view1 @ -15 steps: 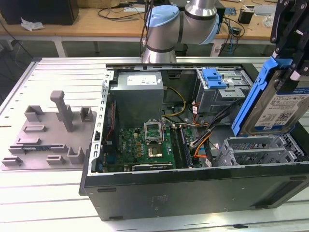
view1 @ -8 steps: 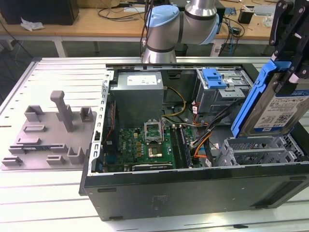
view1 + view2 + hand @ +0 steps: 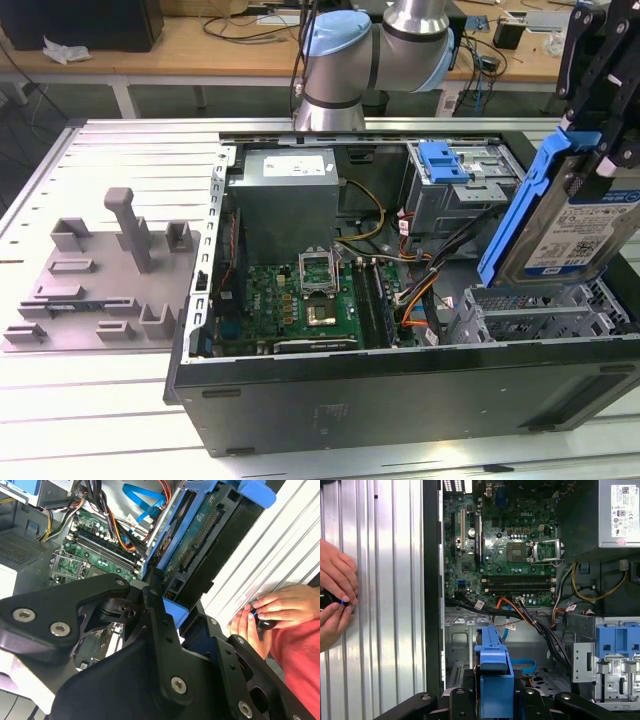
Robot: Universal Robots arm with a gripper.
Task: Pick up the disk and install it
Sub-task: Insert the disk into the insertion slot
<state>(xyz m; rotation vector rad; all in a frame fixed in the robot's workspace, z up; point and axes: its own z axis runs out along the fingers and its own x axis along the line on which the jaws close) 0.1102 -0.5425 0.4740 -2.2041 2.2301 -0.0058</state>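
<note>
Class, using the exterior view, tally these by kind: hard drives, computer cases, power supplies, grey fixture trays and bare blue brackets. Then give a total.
hard drive: 1
computer case: 1
power supply: 1
grey tray: 1
blue bracket: 1
Total: 5

Workshop bench area, evenly lit.
Foreground: slotted aluminium table; behind it, wooden workbench on white legs, carrying cables; dark green floor between.

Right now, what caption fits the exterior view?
Gripper holds the disk tilted above the open computer case, near its drive cage.
</note>
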